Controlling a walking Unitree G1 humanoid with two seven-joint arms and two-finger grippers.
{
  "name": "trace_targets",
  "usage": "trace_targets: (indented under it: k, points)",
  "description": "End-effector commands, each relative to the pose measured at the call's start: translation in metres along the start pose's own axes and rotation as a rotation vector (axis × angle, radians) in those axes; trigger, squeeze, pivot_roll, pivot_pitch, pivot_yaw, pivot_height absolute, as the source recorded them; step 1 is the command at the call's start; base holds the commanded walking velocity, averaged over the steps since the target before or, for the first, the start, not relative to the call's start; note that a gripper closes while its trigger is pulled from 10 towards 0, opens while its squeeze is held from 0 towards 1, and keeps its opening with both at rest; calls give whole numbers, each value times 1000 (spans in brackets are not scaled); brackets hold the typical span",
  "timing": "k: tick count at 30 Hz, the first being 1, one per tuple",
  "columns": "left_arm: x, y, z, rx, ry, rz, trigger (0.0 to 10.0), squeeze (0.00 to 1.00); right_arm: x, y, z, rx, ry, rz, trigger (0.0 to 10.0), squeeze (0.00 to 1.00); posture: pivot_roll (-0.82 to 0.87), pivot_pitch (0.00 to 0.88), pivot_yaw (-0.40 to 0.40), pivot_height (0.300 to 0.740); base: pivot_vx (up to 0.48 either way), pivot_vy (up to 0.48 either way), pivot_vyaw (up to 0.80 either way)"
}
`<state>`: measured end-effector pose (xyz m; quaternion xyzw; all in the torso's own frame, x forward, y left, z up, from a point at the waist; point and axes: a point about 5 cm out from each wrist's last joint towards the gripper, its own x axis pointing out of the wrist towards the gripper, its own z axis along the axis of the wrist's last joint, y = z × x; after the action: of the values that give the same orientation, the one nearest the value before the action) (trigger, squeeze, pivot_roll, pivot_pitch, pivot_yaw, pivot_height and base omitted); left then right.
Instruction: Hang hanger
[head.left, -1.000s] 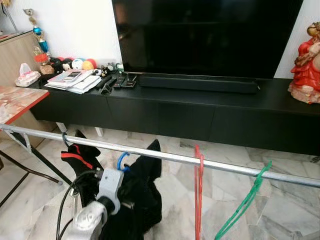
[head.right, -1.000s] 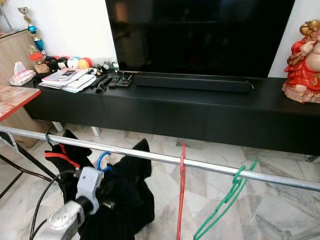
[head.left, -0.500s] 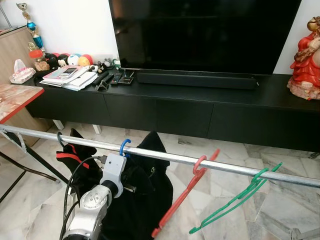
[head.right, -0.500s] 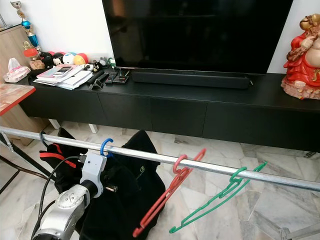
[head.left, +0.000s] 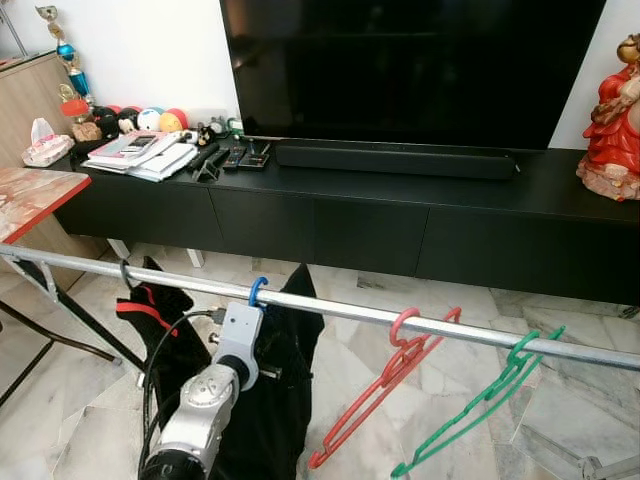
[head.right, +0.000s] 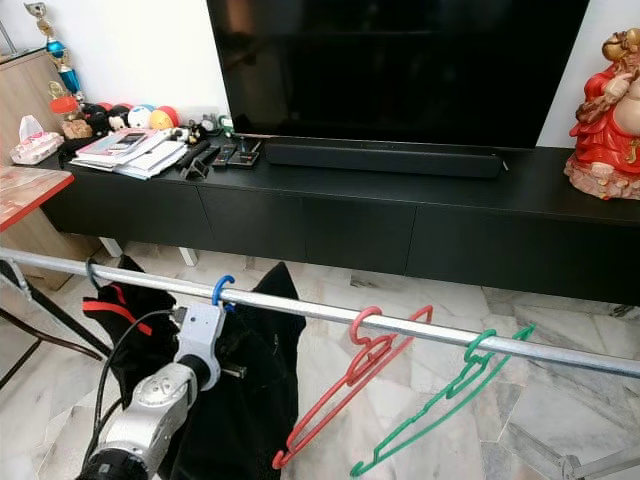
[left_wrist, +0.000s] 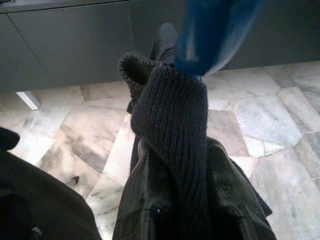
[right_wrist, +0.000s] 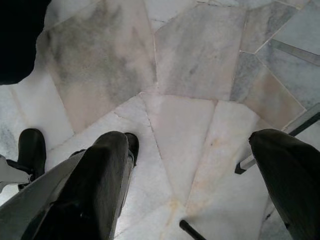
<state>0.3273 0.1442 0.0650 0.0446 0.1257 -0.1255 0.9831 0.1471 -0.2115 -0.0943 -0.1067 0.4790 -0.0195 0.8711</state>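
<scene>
A blue hanger hook (head.left: 256, 291) sits over the metal rail (head.left: 340, 312), and a black knit garment (head.left: 275, 400) hangs from it. My left gripper (head.left: 248, 325) is raised right under that hook, against the garment. In the left wrist view the blue hanger (left_wrist: 212, 35) is a close blur above the garment's ribbed collar (left_wrist: 167, 115). A red hanger (head.left: 385, 380) and a green hanger (head.left: 480, 405) hang empty farther right on the rail, both tilted. My right gripper (right_wrist: 200, 175) hangs low over the marble floor, open with nothing between its fingers (right_wrist: 107, 165).
Another black garment with red trim (head.left: 150, 310) hangs at the rail's left end. Behind the rail a long black TV console (head.left: 400, 215) carries a TV, remotes, papers and a red statue (head.left: 612, 120). A red-edged table (head.left: 30, 200) stands at the left.
The blue hook rose from just under the rail and now rests over it, with my left arm shifted level. The red and green hangers turned from edge-on to side-on and swing. The camera shifted slightly.
</scene>
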Motion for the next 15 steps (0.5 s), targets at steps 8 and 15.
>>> trace_targets:
  k: [8,15]
  points:
    - [-6,7,-11,-18,17,44,10000,1000,-1,1,-5,7,9,5,10000,0,-27,33,49,740,0,0,0]
    - [-23,8,-19,-54,-36,74,10000,1000,0,8,-2,3,6,13,10000,0,-25,32,51,740,0,0,0]
